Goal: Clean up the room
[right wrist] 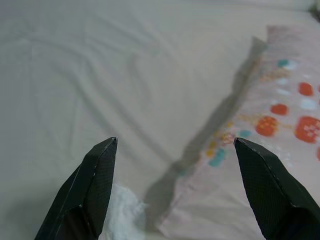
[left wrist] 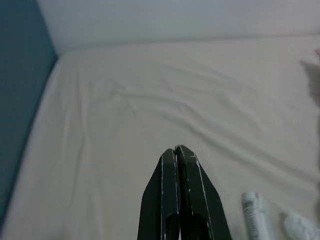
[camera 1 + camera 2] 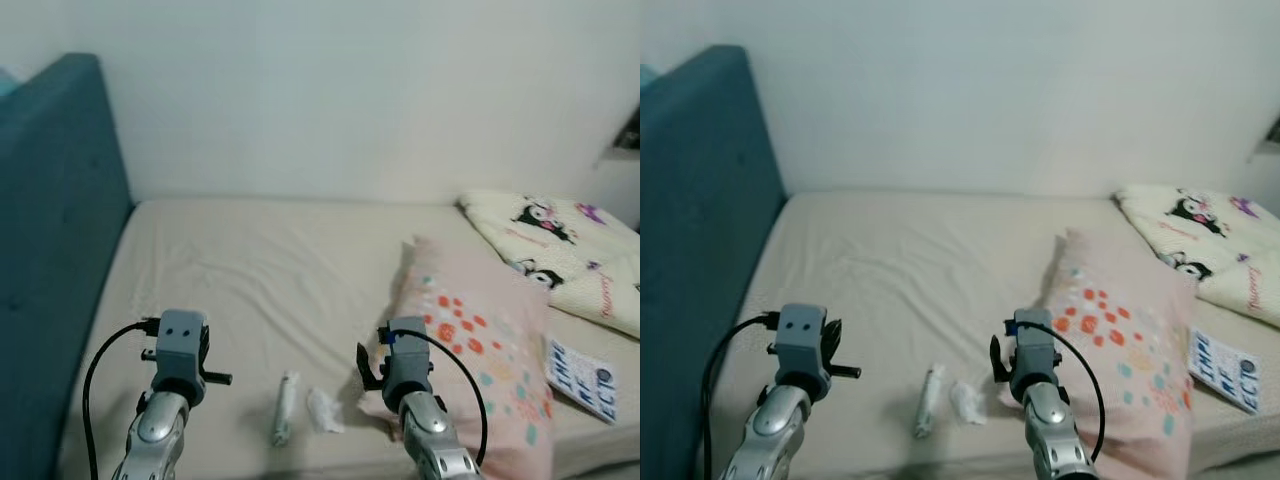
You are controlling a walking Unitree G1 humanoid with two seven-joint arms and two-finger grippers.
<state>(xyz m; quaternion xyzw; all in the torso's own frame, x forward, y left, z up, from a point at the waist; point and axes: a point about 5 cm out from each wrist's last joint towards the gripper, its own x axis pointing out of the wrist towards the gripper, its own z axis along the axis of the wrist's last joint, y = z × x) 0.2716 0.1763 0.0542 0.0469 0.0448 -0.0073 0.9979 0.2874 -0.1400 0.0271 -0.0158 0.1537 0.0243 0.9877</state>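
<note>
So going across the bed [image 3: 250, 260] from the left: the blue headboard [image 3: 50, 250] runs down that side, then the left gripper [image 2: 178, 165] is raised over the sheet with its two black fingers pressed flat together, holding nothing. Just past it, near the front edge of the mattress, there's a little white tube [image 3: 284, 407] lying with its long axis pointing roughly away from the robot, and right beside that a crumpled tissue [image 3: 323, 410], close but I can't tell if they touch. Those two look like the stuff to clear up. Next is the right gripper [image 1: 175, 165], fingers spread wide and empty, and in its wrist view the tissue sits right by the base of one finger, so I'd say the right arm is the nearer one, and it needs to drop down and slightly toward the robot's left to get it. The tube sits between the arms. Further right, the pink spotted pillow [image 3: 480, 350], then a cartoon blanket [image 3: 560, 245] and a small printed card [image 3: 580, 375].
</note>
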